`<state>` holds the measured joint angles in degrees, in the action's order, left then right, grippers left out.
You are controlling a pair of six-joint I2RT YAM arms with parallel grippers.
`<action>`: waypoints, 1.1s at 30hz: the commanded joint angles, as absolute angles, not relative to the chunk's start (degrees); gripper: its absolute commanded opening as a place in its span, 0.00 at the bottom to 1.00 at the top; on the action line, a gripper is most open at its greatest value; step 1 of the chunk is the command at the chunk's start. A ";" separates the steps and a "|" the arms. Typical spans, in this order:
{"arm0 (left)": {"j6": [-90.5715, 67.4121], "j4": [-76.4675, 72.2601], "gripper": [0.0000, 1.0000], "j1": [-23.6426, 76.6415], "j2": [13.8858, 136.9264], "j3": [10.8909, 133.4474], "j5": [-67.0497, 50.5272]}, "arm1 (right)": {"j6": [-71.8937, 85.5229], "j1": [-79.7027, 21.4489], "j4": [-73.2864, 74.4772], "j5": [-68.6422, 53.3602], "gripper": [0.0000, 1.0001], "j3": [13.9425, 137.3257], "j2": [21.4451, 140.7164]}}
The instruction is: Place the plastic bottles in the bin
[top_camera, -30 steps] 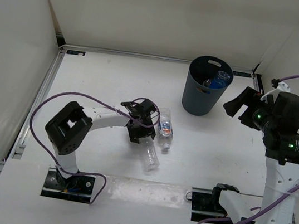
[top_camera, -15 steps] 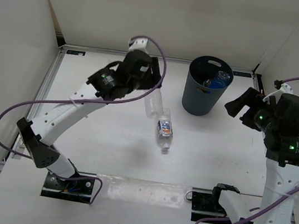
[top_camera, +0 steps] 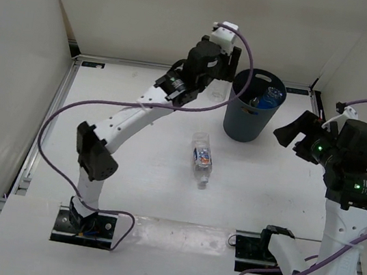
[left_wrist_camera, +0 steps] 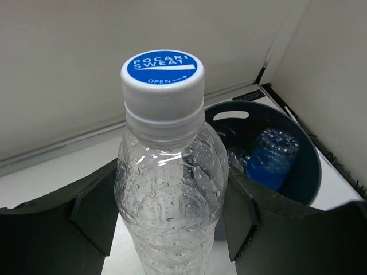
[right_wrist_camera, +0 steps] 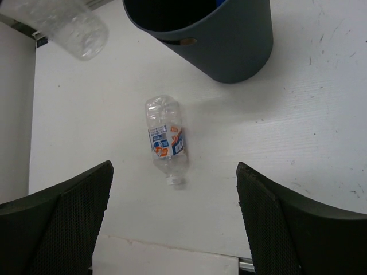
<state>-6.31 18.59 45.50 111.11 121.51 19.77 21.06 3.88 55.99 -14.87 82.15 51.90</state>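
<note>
right gripper point(top_camera: 293, 132) parked on your right, jaws released wide, nothing in them, looking down at the tabletop point(top_camera: 123, 170). it hasn't moved in the last second.

mid tabletop: the labelled bottle point(top_camera: 201, 157) lies on its side, cap toward the arm bases, well apart from both grippers. same spot as a second ago, still to do.

what changed: a second ago the left arm was down on the tabletop at the clear bottle, right beside the labelled one. now that arm is stretched up and far. the left gripper point(left_wrist_camera: 169, 223) has its jaws clenched on the clear bottle point(left_wrist_camera: 169, 172) at the body, with the white cap and its blue pocari sweat disc sticking out past the fingers.

the clear bottle is off the tabletop, in the air, just beside the bin point(top_camera: 245, 119) on its left side. from the right wrist view it looks short of the rim, not over the opening yet.

far end: the blue bottle point(left_wrist_camera: 272, 163) is already inside the bin, leaning on the wall.

my read: at least two in, one in transit, one left. carry further over the opening before you let go, or it could clip the rim and drop outside.
</note>
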 commanded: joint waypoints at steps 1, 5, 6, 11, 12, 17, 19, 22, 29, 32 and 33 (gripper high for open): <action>-1.41 8.89 0.39 46.58 112.93 126.65 15.55 | 21.62 4.22 54.76 -17.58 0.89 80.69 51.06; -0.97 4.23 0.39 47.90 114.96 128.75 16.70 | 21.88 3.43 54.75 -18.02 0.89 80.07 51.06; -0.44 3.26 0.39 47.90 115.22 129.02 16.87 | 21.97 3.34 54.76 -18.02 0.89 79.89 50.80; 3.42 -2.36 0.41 49.48 115.75 130.17 18.72 | 21.97 2.37 54.58 -17.75 0.89 79.19 50.45; 3.78 -2.55 0.41 49.57 115.84 130.34 18.63 | 21.97 2.29 54.49 -17.93 0.89 78.93 50.19; 3.87 -3.34 0.46 49.75 118.82 134.38 18.81 | 22.24 1.76 53.88 -18.37 0.89 78.31 50.36; 2.91 -3.78 0.46 50.01 120.23 135.00 18.37 | 22.32 1.32 53.88 -18.11 0.89 78.05 50.54; 2.03 -4.92 0.49 50.18 121.55 135.17 17.58 | 22.24 1.14 53.70 -18.02 0.89 77.70 50.45; 0.88 -5.01 0.51 50.45 129.27 140.88 17.23 | 21.36 1.49 53.88 -18.89 0.89 77.87 50.45; 0.44 -4.92 0.53 50.36 131.22 143.44 17.14 | 20.83 1.41 54.32 -18.72 0.89 77.78 50.45; 0.44 -5.01 0.53 50.36 131.92 143.70 17.14 | 20.92 1.41 54.32 -18.63 0.89 77.96 50.54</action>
<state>1.28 -4.47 50.09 132.73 140.66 17.80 21.93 1.48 55.57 -17.74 77.76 50.98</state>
